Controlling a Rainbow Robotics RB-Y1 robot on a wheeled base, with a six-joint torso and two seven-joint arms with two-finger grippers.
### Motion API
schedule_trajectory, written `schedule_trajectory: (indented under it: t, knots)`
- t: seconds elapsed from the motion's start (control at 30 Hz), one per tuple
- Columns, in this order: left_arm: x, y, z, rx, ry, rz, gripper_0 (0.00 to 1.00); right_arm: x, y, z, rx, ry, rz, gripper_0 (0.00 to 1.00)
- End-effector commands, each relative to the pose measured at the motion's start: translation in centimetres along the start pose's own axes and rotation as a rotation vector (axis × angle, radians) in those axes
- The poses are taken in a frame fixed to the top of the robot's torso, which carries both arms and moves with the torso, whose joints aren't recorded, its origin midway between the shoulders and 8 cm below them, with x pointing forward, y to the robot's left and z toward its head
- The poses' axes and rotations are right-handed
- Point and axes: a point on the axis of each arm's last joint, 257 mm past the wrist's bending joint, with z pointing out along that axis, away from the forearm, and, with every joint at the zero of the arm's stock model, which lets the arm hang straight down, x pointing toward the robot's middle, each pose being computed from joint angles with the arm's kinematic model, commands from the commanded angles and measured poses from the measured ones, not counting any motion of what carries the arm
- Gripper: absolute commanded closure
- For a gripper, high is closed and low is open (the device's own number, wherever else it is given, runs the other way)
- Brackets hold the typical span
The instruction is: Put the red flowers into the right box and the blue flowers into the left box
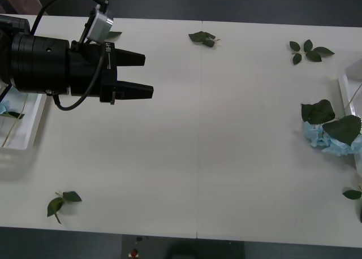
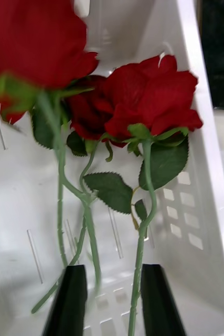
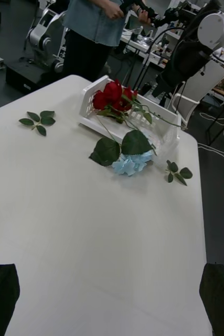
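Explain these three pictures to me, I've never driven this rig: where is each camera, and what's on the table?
It is a two-armed robot. The front view looks down from above: the left gripper, open and empty, hovers over the white table. The right wrist view looks past the right gripper into the right box, where the red flowers lie. The left wrist view looks across the table: one blue flower lies beside that box, outside it. Leaf sprigs lie scattered. The left box sits at the table's left edge.
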Motion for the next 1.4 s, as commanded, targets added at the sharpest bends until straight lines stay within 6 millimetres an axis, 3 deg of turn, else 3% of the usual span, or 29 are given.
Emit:
schedule_trajectory:
  t: [0.03,0.13,0.3,0.6,0.8,1.1,1.2,1.4]
  knots:
    - [-1.2,-1.5,1.0,0.032,-0.021,0.036,0.00,-1.5,0.0,-0.7,0.027,-0.034,-0.020,0.10]
    - [-1.1,-1.8,1.1,0.039,-0.021,0.034,0.00,-1.5,-0.2,-0.5,0.036,-0.037,-0.018,0.04]
    - [-1.2,-2.7,1.4,0.070,-0.028,0.021,0.00,-2.8,0.6,-1.2,0.028,-0.047,0.008,0.04]
    - [-1.6,-4.3,1.6,0.095,-0.024,0.056,0.00,-4.9,6.4,-3.2,-0.053,0.048,0.343,0.04]
    - [-0.9,-5.1,1.7,0.105,-0.022,0.047,0.00,-6.1,11.0,-3.8,-0.061,0.106,0.660,0.04]
    - [-0.8,-5.1,1.7,0.103,-0.022,0.044,0.00,-5.5,17.9,-4.4,-0.080,0.226,1.158,0.04]
    - [-0.8,-5.1,1.7,0.103,-0.022,0.044,0.00,-4.6,19.2,-4.8,-0.046,0.266,1.330,0.04]
    - [-0.8,-5.1,1.7,0.103,-0.022,0.044,0.00,-2.5,19.6,-5.9,0.093,0.328,1.725,0.04]
